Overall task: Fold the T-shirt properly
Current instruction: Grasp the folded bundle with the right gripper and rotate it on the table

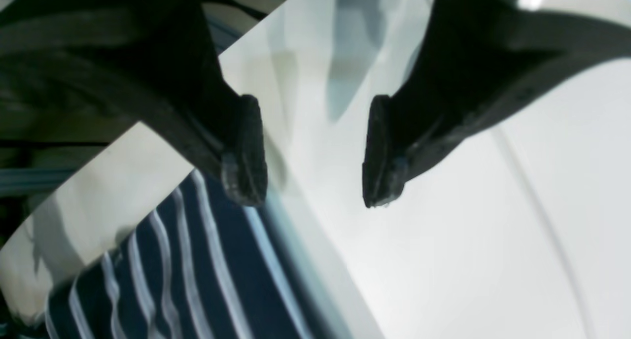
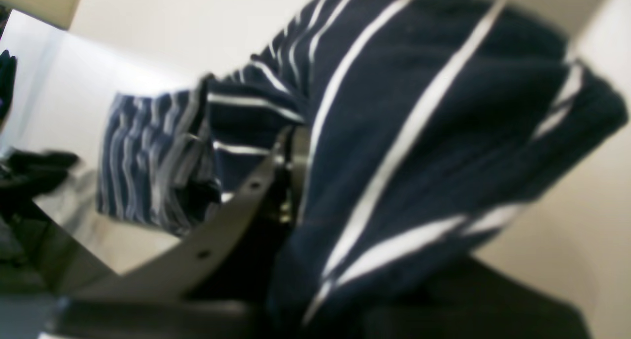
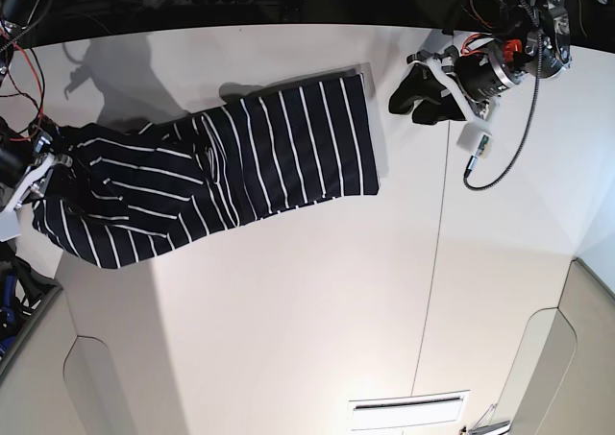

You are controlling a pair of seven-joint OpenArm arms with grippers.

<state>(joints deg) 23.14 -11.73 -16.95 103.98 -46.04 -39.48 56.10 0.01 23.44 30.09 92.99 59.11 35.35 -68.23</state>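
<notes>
Left wrist: left gripper point(image 1: 315, 152) gapes, holding nothing, above the white counter point(image 1: 468, 240); the shirt point(image 1: 197, 270) edge lies just below-left of it. Right wrist: right gripper point(image 2: 291, 176) clenched on bunched shirt fabric. Base: shirt spread across the counter's far side, 1 end lifted at the right gripper.
</notes>
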